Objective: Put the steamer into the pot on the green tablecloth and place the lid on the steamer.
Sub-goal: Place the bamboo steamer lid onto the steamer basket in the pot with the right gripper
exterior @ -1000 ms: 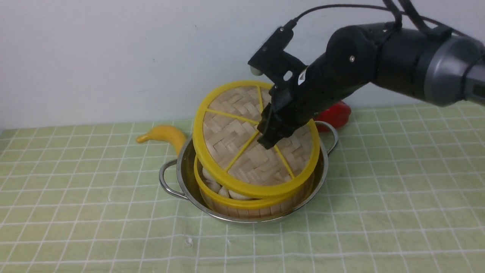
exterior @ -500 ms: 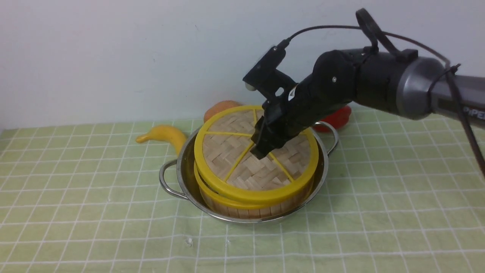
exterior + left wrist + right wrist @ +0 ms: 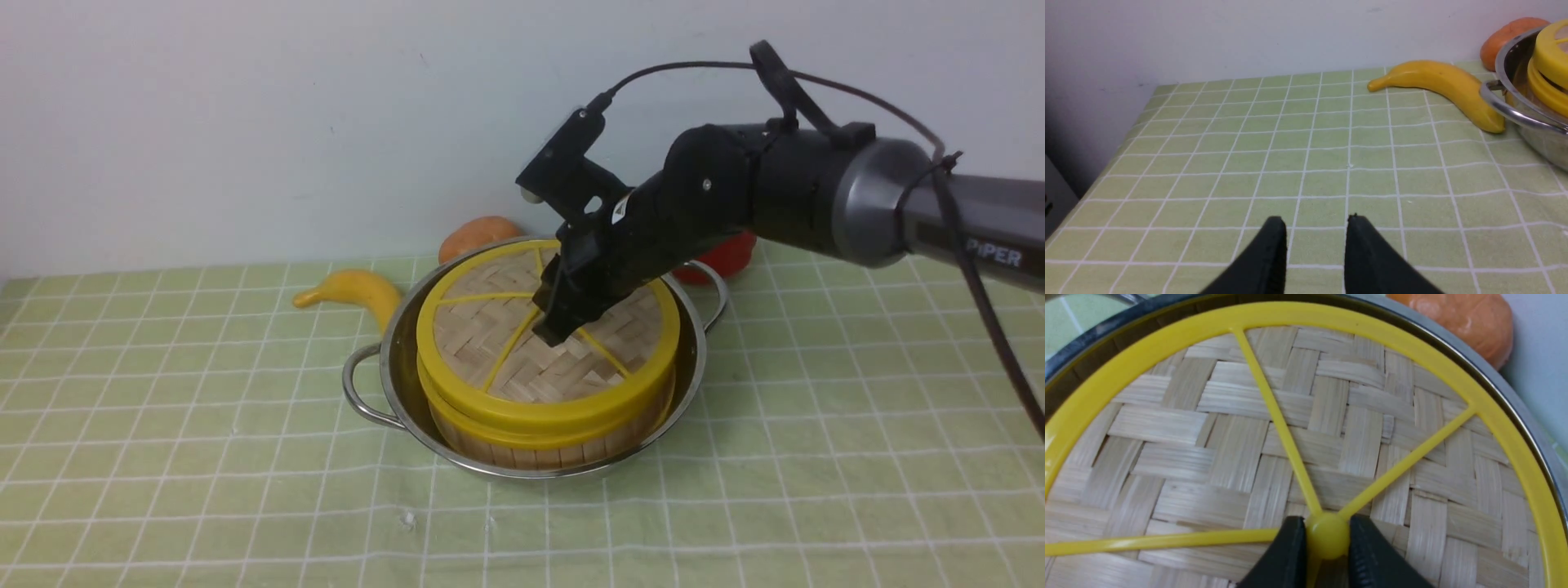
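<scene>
we see right gripper (image 3: 555, 331) pinching the lid (image 3: 498, 343) by its centre knob (image 3: 1327, 538); lid rests on steamer (image 3: 539, 447), steamer sits inside pot (image 3: 390, 359) on green cloth (image 3: 204, 408). banana (image 3: 355, 288) just beside pot at its 10 o'clock. left gripper (image 3: 1315, 228) slightly spread, holding nothing, above cloth
</scene>
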